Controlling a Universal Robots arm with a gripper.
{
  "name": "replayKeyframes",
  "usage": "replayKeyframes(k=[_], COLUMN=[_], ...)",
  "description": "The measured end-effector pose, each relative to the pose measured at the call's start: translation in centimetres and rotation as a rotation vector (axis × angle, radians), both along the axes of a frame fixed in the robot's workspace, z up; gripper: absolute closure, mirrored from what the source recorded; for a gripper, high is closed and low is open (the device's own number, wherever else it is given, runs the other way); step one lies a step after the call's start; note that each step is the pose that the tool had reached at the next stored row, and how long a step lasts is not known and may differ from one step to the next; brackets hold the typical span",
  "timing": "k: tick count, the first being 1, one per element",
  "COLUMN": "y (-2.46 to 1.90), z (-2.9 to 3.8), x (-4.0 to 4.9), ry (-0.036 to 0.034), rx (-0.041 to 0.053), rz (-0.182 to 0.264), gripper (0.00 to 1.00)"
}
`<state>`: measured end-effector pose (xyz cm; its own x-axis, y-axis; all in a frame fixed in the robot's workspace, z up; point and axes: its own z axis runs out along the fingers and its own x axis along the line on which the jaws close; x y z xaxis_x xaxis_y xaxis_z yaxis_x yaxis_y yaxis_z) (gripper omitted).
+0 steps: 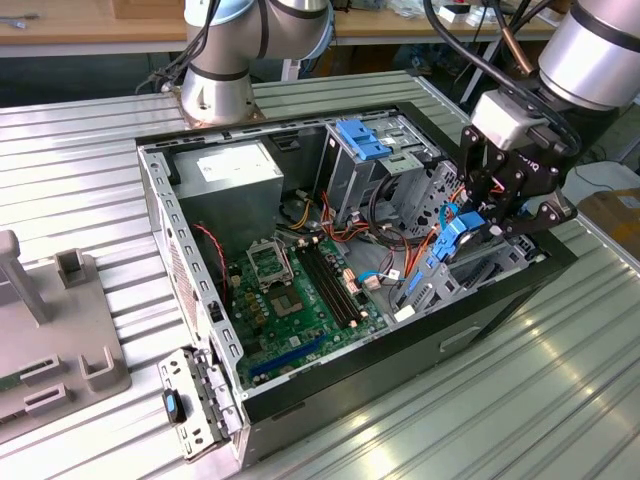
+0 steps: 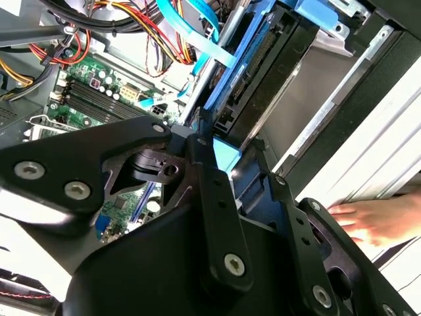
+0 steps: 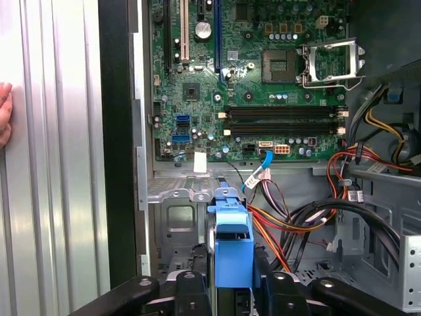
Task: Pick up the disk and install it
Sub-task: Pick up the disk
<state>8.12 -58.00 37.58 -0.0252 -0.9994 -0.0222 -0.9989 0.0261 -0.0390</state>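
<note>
Counted: one gripper [image 1: 480, 225], one disk [image 1: 453, 238], one open computer case [image 1: 170, 220], one motherboard [image 1: 295, 300], one fixed blue bracket [image 1: 362, 138] on top of the metal cage, one person's hand [image 2: 375, 220] flat on the ribbed table [image 1: 560, 380] beside the case. Gripper clamped on the disk's blue carrier end, fingers [image 2: 210, 184] on either side of it in both wrist views. Disk location: drive bay at the case corner on the exterior view's right, partly inside. Standing on edge, flat faces vertical. Long axis pointing away from the gripper, down into the bay; blue end toward the gripper, grey body farther in. One bundle of red, orange and yellow wires [image 3: 289, 230] just beside it.
</note>
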Motion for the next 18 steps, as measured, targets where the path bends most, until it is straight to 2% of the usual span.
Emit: replayKeyframes(k=[3, 8, 12, 13, 15, 16, 18], y=[0.0, 0.0, 0.0, 0.0, 0.0, 0.0, 0.0], z=[0.08, 1.81, 5.61, 6.31, 8.75, 9.45, 10.31], x=[0.0, 0.0, 0.0, 0.0, 0.0, 0.0, 0.0], ry=[0.0, 0.0, -0.0005, -0.0007, -0.0019, -0.0024, -0.003], rx=[0.0, -0.0001, -0.0002, 0.0001, 0.0002, 0.0, 0.0], rz=[0.0, 0.0, 0.0, 0.0, 0.0, 0.0, 0.0], gripper=[0.64, 0.64, 0.64, 0.64, 0.64, 0.64, 0.64])
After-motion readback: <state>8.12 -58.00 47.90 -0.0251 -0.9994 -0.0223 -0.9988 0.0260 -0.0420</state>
